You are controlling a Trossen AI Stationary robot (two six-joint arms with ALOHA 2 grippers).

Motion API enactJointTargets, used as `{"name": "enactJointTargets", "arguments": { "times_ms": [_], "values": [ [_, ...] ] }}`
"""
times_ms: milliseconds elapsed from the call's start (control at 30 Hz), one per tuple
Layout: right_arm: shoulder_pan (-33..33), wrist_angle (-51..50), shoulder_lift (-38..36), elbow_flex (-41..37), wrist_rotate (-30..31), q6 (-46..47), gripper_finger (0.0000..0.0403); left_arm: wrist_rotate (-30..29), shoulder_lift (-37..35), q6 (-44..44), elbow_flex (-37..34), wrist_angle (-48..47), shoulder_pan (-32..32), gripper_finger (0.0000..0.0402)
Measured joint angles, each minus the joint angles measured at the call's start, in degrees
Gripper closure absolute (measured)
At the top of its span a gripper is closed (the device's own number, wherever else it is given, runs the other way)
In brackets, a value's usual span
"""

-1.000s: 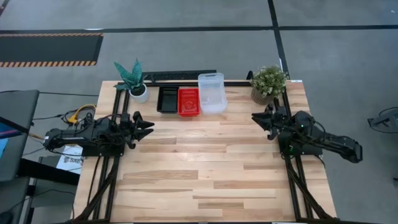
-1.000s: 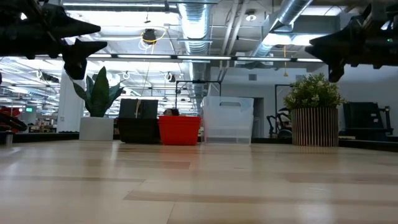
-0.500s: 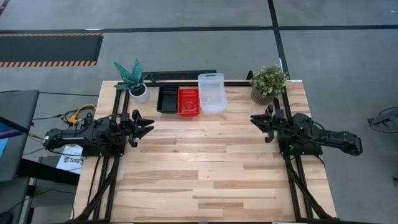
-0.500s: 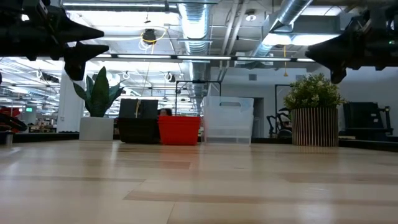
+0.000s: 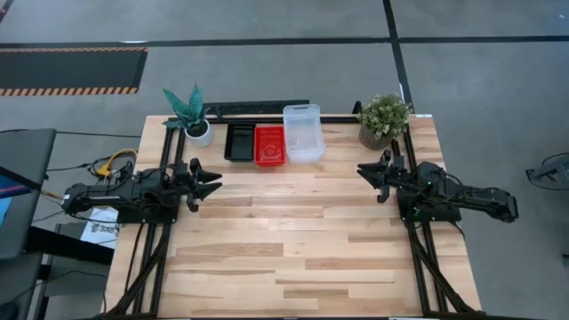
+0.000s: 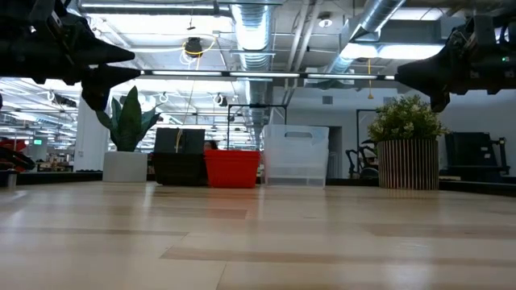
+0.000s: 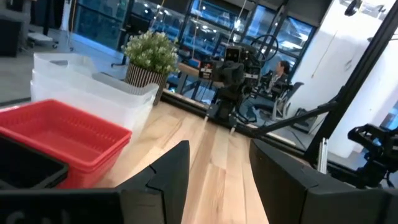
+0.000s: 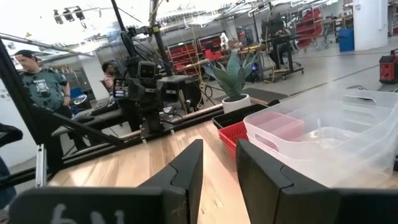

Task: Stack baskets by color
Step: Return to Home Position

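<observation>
Three colour-sorted basket stacks stand along the far edge of the table.
The black stack, red stack and clear stack sit side by side in a row. The left gripper and right gripper hover at opposite sides of the table, fingers apart, holding nothing.

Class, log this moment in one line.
left gripper: open, empty, left side | right gripper: open, empty, right side | black baskets, red baskets, clear baskets: side by side, far edge
</observation>
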Motion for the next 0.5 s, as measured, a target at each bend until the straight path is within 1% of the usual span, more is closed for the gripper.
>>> {"name": "enactJointTargets", "arguments": {
  "times_ms": [133, 500],
  "values": [
    [0.0, -0.11, 0.0, 0.0, 0.0, -0.04, 0.0283, -0.02, -0.05, 1.59, 0.0, 0.03, 0.0, 0.0246],
    [0.0, -1.74, 0.0, 0.0, 0.0, -0.13, 0.0283, 0.0, -0.05, 1.38, -0.04, 0.04, 0.0, 0.0246]
  ]
}}
